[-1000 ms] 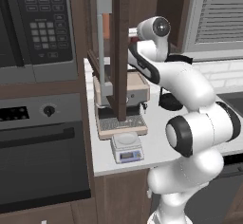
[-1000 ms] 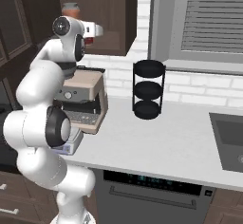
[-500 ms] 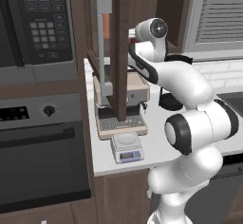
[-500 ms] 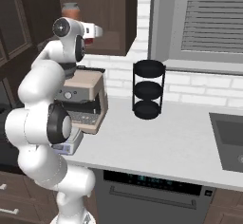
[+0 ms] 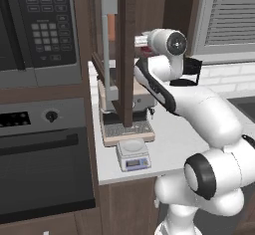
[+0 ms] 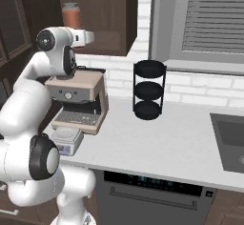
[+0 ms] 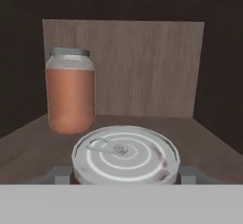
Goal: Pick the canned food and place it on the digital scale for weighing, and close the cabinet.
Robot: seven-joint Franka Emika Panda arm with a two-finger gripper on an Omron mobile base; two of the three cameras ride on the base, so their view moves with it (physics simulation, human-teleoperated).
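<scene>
A: Item one, the can (image 7: 126, 154)?
B: Between the gripper's fingers, close under the hand camera. Silvery top with a pull tab, a thin strip of red label at the lower edge. Upright.

A: Gripper (image 7: 126, 176)?
B: Grey finger parts show on either side of the can's base, one at each flank. Whether the pads press the can or stand just off it, I cannot tell; the tips are mostly cut off at the bottom.

A: Shelf stock?
B: One jar (image 7: 70, 91), orange contents, pale lid, upright, behind the can and to its left in the hand view, apart from it. It also shows in the right base view above the arm's wrist.

A: Cabinet door?
B: Open, swung out edge-on toward the left base camera, with its grey bar handle (image 5: 108, 52) vertical.

A: Scale (image 5: 132, 155)?
B: On the counter (image 6: 181, 143) near its front edge, just in front of the coffee machine (image 6: 80, 100). Plate bare.

A: Further counter items?
B: A black three-tier stand (image 6: 148, 89) by the brick wall, well apart from the coffee machine. Microwave (image 5: 37, 27) and oven (image 5: 42, 159) stacked left of the counter.
</scene>
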